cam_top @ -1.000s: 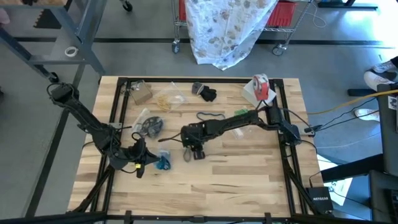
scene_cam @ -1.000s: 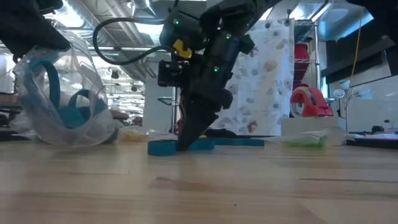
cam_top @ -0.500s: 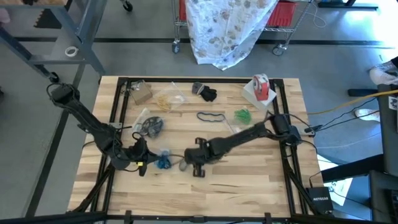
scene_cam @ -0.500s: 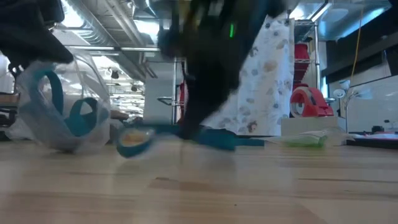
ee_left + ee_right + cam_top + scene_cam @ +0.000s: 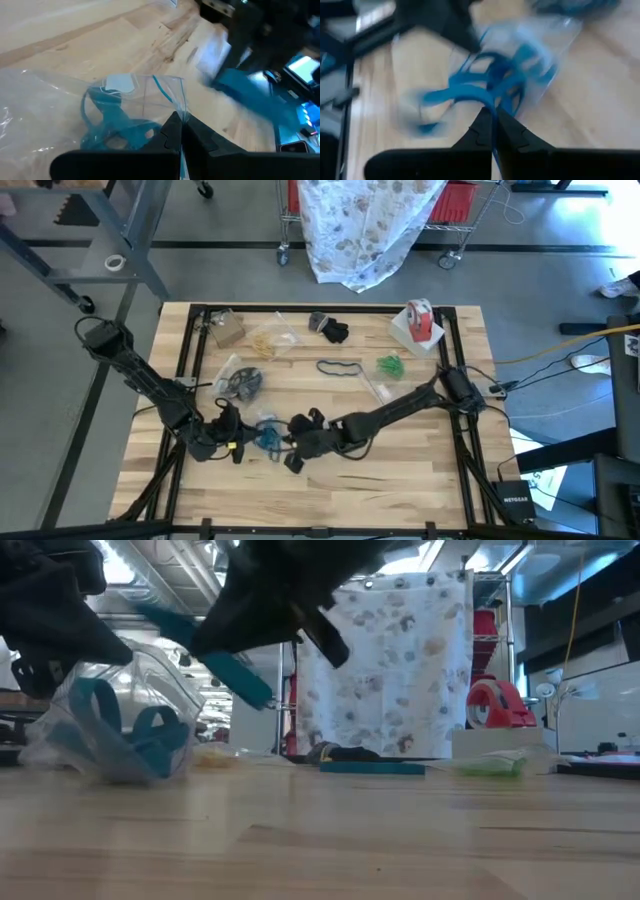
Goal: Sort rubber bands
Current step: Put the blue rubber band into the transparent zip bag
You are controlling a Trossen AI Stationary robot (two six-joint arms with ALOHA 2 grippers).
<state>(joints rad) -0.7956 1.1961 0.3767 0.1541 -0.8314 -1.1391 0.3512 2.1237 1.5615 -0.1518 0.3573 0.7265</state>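
Low view: teal rubber band (image 5: 235, 675), one flat elastic loop, is seen lifted clear of the surface (image 5: 400, 840), pinched in the right tool (image 5: 297, 452), whose fingers are fully closed on it. In the right wrist view the band (image 5: 470, 92) trails loosely from the closed fingertips. Judged very light, soft and floppy, stretchy, not fragile; best taken by pinching a single strand, since the loop offers no stiff edge. Further teal bands (image 5: 120, 127) are held inside a clear bag (image 5: 60, 110), whose rim is clamped in the fully closed left tool (image 5: 225, 442) just beside the right tool. Elsewhere on the surface, well apart: green bands (image 5: 390, 365), a blue band (image 5: 340, 367), tan bands (image 5: 268, 340). A tape roll (image 5: 418, 318) is noted near the far right corner.
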